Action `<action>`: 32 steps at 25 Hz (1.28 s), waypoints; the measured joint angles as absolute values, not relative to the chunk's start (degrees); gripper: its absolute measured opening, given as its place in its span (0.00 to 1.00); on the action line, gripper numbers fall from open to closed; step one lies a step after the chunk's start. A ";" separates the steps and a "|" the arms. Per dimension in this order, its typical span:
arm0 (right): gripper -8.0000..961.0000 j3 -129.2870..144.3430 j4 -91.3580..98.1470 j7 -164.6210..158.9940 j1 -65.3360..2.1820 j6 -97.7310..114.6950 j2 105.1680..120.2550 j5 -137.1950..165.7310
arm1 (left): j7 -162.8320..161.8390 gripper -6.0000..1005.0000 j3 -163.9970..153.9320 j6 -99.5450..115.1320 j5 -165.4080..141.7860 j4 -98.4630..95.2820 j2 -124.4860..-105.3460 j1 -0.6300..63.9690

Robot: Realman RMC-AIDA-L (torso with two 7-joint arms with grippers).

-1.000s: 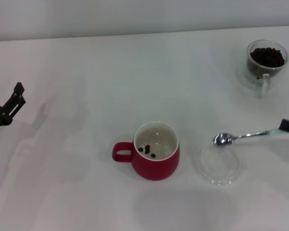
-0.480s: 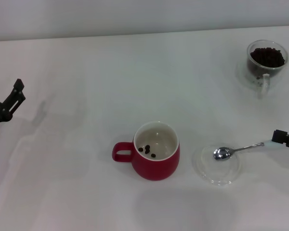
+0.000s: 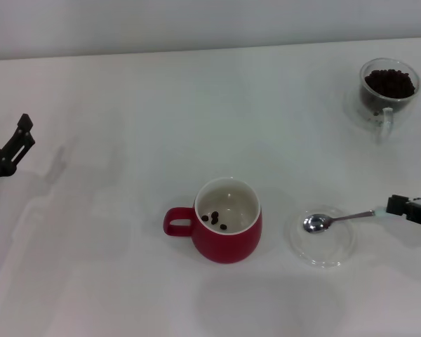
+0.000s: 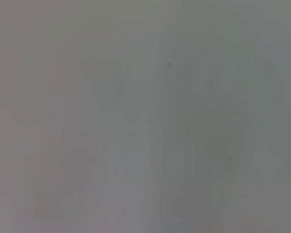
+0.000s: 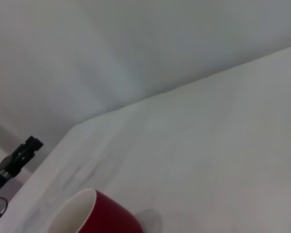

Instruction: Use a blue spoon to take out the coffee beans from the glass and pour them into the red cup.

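My right pincer [image 3: 396,206] sits low at the right edge of the head view, reaching in sideways, its dark tips closed on the pale handle end of the blue spoon [image 3: 337,219]. My left pincer [image 3: 17,140] hangs parked at the far left edge, holding nothing.

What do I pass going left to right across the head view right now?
Left gripper at the left edge → red cup holding a few coffee beans → blue spoon, its bowl over the clear glass dish → glass of beans, far back → right gripper holding the spoon's handle.
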State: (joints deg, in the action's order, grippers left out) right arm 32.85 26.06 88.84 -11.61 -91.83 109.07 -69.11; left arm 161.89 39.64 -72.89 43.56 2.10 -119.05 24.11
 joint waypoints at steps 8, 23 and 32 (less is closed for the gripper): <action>0.16 32.37 26.05 87.80 -13.13 -93.40 108.63 -68.80 | 161.89 0.87 39.64 -72.86 44.21 2.41 -119.09 24.41; 0.22 32.79 26.04 87.03 -14.14 -93.30 107.93 -66.82 | 161.89 0.87 39.64 -72.96 44.94 3.16 -119.12 24.75; 0.31 30.14 26.09 87.11 -14.57 -93.61 108.13 -67.97 | 161.89 0.87 39.64 -73.09 44.92 3.18 -119.18 24.41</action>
